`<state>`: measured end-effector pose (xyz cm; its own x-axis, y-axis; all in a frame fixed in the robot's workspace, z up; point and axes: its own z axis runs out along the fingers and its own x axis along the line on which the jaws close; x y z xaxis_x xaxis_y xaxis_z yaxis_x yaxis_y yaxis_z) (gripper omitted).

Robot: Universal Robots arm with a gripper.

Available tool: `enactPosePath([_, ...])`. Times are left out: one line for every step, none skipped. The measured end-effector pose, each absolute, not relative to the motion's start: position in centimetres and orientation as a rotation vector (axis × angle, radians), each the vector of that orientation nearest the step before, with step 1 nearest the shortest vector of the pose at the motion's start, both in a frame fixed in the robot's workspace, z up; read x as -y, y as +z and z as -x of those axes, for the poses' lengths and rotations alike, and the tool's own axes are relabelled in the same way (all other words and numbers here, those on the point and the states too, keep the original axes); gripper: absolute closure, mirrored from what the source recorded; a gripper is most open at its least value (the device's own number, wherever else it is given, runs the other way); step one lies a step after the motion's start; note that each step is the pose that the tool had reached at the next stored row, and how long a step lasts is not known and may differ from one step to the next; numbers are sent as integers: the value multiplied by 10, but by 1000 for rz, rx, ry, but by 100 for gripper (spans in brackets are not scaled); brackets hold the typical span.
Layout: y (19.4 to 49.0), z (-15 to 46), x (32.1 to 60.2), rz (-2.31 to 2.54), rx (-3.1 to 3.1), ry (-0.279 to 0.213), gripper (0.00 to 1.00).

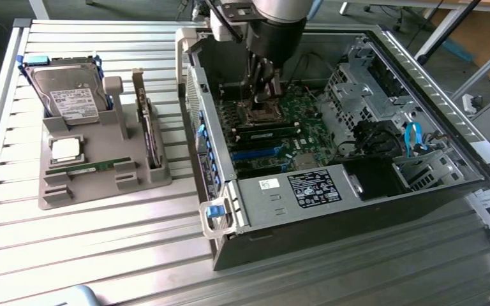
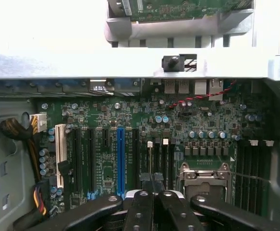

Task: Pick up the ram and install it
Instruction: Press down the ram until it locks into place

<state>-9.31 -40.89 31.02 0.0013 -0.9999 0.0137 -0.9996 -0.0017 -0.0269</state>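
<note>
**Gripper inside the open computer case, jaws together over the memory slots**

The gripper hangs down inside the open computer case, which lies on its side on the slatted metal table. Its fingers are drawn together, and nothing stands between their tips. In the wrist view the fingertips sit directly over the motherboard, at the row of dark memory slots just beside the processor socket. A blue expansion slot and a white one lie further along the board.

On the exterior view's left, a grey parts holder rests on the table, well apart from the case. It carries a hard drive standing tilted at the back, a square silver processor in front of it, a dark expansion card upright on its edge, and a ram, a narrow green stick standing on its long edge in its cradle near the front.
</note>
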Motion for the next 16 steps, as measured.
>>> enactPosePath([314, 93, 409, 2216, -2213, -45, 89])
enactPosePath([317, 93, 409, 2216, -2213, -45, 89])
enactPosePath([320, 93, 409, 2216, -2213, -45, 89])
enactPosePath([322, 93, 409, 2216, -2213, -45, 89])
enactPosePath([323, 93, 409, 2216, -2213, -45, 89])
enactPosePath([325, 92, 410, 2216, -2213, -45, 89])
enactPosePath([326, 90, 410, 2216, -2213, -45, 89])
enactPosePath([326, 88, 411, 2217, -2213, -45, 89])
enactPosePath([326, 85, 411, 2217, -2213, -45, 89])
enactPosePath([326, 82, 411, 2217, -2214, -44, 89])
enactPosePath([326, 79, 411, 2217, -2214, -43, 89])
enactPosePath([326, 75, 411, 2218, -2215, -42, 89])
enactPosePath([326, 72, 412, 2219, -2215, -41, 89])
enactPosePath([326, 68, 412, 2219, -2216, -39, 89])
enactPosePath([326, 65, 412, 2220, -2217, -37, 89])
enactPosePath([326, 60, 412, 2221, -2218, -35, 89])
